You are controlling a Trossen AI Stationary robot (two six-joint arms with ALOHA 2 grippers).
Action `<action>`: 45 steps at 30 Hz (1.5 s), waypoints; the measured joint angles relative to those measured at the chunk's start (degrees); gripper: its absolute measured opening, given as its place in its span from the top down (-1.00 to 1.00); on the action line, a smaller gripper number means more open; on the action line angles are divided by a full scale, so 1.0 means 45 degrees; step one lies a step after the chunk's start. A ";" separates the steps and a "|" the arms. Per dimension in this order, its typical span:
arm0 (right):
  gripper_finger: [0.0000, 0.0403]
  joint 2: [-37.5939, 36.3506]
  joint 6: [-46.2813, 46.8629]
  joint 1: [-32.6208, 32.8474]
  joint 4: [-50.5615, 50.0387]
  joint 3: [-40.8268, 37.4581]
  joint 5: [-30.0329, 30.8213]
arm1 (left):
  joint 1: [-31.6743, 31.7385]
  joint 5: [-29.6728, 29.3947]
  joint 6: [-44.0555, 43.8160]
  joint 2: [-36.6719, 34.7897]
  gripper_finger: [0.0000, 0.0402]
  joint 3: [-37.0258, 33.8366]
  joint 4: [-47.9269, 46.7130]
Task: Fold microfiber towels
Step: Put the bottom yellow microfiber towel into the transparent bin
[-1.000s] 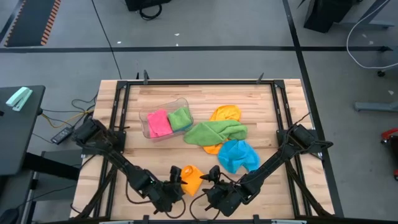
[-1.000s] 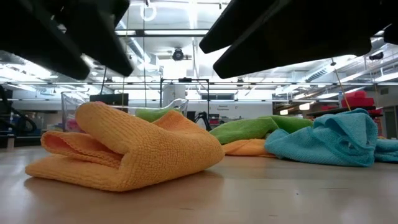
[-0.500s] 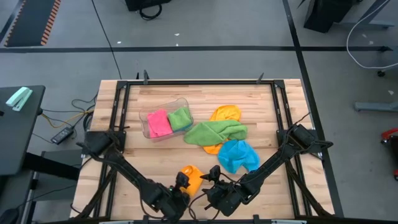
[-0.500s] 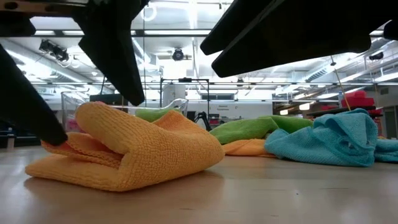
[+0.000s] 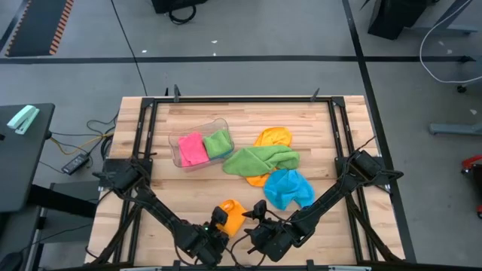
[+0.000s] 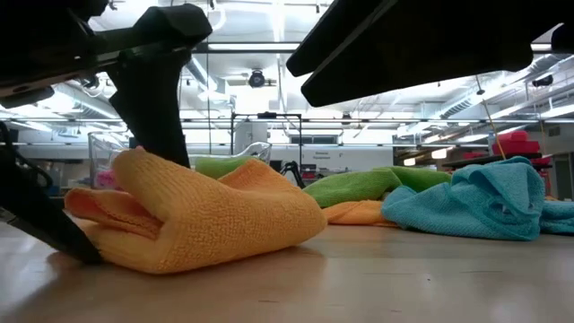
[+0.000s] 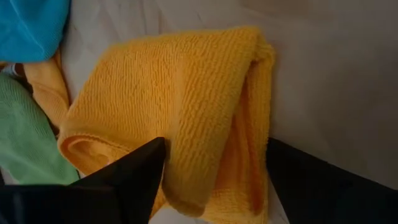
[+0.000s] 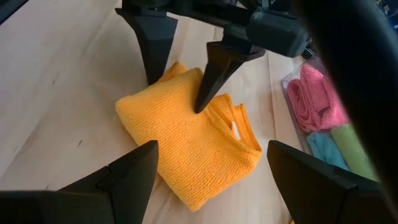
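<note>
High view: we see the left gripper [image 5: 219,223] has dropped onto the folded orange towel [image 5: 230,217] at the table's [image 5: 316,143] near edge since a second ago, when it hung just off the towel's left side. Its fingers [image 8: 210,84] now straddle the towel, jaws spread wide, one finger on each side, not clamped. The right gripper [image 5: 258,216] has not moved: it hangs just right of the same towel, jaws wide open, holding nothing.

Largest to smallest:
- Table: pale wood planks inside a dark metal frame.
- Green towel [image 5: 262,159]: long crumpled strip mid-table, lying over a second orange towel [image 5: 272,138].
- Blue towel [image 5: 288,188]: rumpled heap, looped terry pile, just beside the green one on its near side.
- Clear tub [image 5: 200,141]: thin rigid plastic, rounded corners; holds a folded pink towel [image 5: 192,148] and a folded green one [image 5: 218,143] side by side.
- Folded orange towel: ribbed, nubby knit, a thick soft pad with rounded fold edges; in the low view its left end sits pushed up against the left finger [image 6: 54,235].
</note>
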 joint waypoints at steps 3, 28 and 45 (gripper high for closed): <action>-0.55 0.0005 0.0000 0.0000 0.0064 0.0000 -0.0001 | 0.0045 -0.0010 -0.0057 0.0186 -0.26 0.0024 -0.0126; -0.55 0.0005 -0.0005 0.0039 0.0445 0.0000 -0.0103 | 0.0185 0.0165 -0.0787 0.0335 0.89 0.0155 -0.1237; -0.55 -0.0013 0.0075 0.0105 0.0304 0.0005 -0.0103 | 0.0177 -0.0488 -0.3857 0.0123 0.89 0.2586 -0.7614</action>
